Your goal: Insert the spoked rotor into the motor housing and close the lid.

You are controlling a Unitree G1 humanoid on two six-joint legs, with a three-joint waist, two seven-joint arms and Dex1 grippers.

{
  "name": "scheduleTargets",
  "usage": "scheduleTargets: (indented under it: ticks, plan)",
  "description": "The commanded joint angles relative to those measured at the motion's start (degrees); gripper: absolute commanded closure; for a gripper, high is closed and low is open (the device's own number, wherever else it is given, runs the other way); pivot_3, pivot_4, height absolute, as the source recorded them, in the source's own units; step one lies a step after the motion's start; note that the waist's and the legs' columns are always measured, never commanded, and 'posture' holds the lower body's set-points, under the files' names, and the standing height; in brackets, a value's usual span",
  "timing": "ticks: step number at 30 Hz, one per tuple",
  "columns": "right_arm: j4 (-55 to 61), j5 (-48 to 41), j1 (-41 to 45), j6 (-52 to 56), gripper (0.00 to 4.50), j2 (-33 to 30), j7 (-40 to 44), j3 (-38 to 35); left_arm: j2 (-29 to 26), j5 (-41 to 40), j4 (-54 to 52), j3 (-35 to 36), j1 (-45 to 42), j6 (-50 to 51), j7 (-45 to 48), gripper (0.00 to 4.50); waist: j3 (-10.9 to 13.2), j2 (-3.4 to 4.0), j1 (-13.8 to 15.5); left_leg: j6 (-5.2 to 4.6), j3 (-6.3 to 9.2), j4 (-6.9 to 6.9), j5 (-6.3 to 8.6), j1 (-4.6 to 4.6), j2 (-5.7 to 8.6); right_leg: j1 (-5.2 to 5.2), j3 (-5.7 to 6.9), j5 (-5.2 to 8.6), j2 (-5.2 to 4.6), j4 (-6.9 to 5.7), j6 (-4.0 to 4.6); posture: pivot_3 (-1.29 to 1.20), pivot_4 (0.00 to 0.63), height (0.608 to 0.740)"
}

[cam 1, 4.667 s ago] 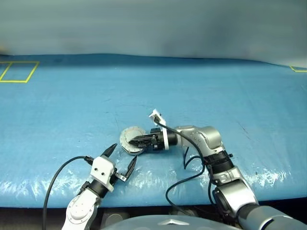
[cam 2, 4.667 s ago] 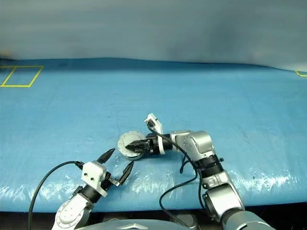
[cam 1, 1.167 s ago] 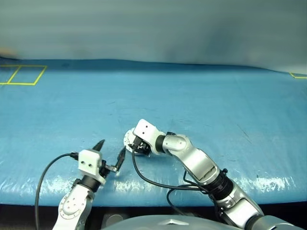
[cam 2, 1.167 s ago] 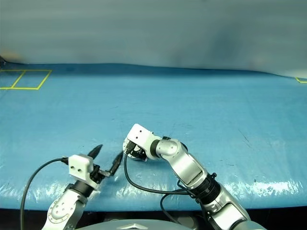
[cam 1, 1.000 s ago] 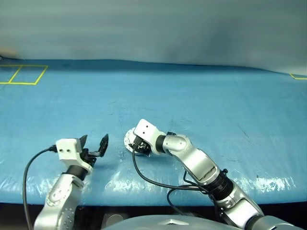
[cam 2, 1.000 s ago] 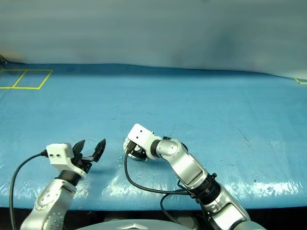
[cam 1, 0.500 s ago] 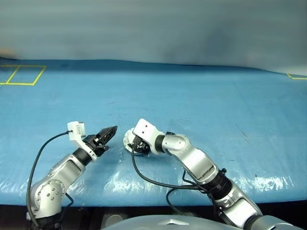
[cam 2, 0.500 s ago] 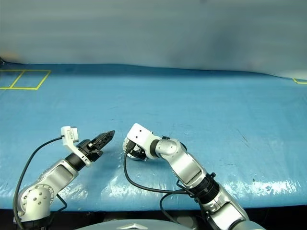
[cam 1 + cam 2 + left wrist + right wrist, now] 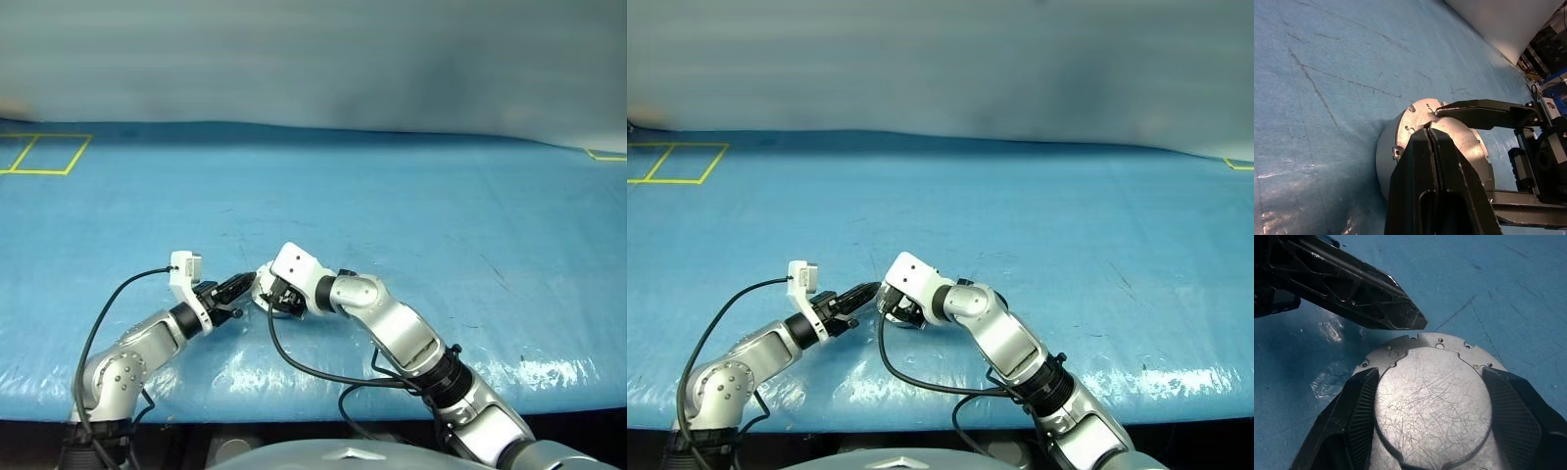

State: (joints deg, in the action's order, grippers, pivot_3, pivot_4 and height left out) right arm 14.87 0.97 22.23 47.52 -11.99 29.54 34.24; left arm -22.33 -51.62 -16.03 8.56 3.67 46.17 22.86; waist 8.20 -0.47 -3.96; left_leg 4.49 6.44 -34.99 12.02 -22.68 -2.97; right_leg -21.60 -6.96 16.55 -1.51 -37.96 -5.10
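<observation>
Silver arms, black claws, black cables

Blue desk (image 9: 411, 206) with yellow taped squares (image 9: 44, 153), silver-grey lid (image 9: 1432, 404) finely scratched, silver motor housing (image 9: 1388, 152), black left gripper (image 9: 1428, 131), black right gripper (image 9: 1432, 406)

A blue-covered table (image 9: 411, 196) (yellow tape markings (image 9: 39, 154)) carries the motor housing (image 9: 1388, 147) — lidded.

The motor housing (image 9: 1388, 154), a short round silver cup, sat on the blue table. The lid (image 9: 1432, 401), a flat, scratched silver disc, lay on top of it with its plain face up.
</observation>
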Motion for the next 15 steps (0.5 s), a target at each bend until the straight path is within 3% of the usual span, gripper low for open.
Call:
scheduleTargets:
  ticks: [1, 14, 15]
  plan:
    - [-6.6, 1.9, -2.1, 3.0, 1.48, -1.6, -1.5, 0.7, 0.3, 1.4, -0.3, -0.9, -0.6, 0.3, 0.2, 4.48, 0.0, 0.0, 0.0, 0.0, 0.0, 0.01, 0.0, 0.0, 0.0, 0.0, 0.0, 0.0, 0.0, 0.01, 0.0, 0.0, 0.15, 0.74]
    - [-3.9, -0.8, -3.9, 3.7, 1.48, -0.5, -0.4, -1.3, -0.4, 5.9, -0.9, -5.2, -0.6, 1.9, 1.8, 4.48, 0.0, 0.01, 0.1, 0.04, 0.0, 0.04, 0.02, 0.0, 0.0, 0.0, 0.0, 0.01, -0.02, 0.08, 0.0, 0.0, 0.15, 0.74]
    - [-3.0, -1.7, -4.3, 5.1, 1.13, -0.2, -0.3, -2.6, -0.5, 6.4, -1.0, -5.2, -0.6, 1.7, 1.9, 4.5, 0.0, 0.0, 0.2, 0.05, -0.01, 0.05, 0.03, -0.01, 0.0, 0.0, -0.01, 0.01, -0.03, 0.11, 0.0, 0.0, 0.15, 0.74]
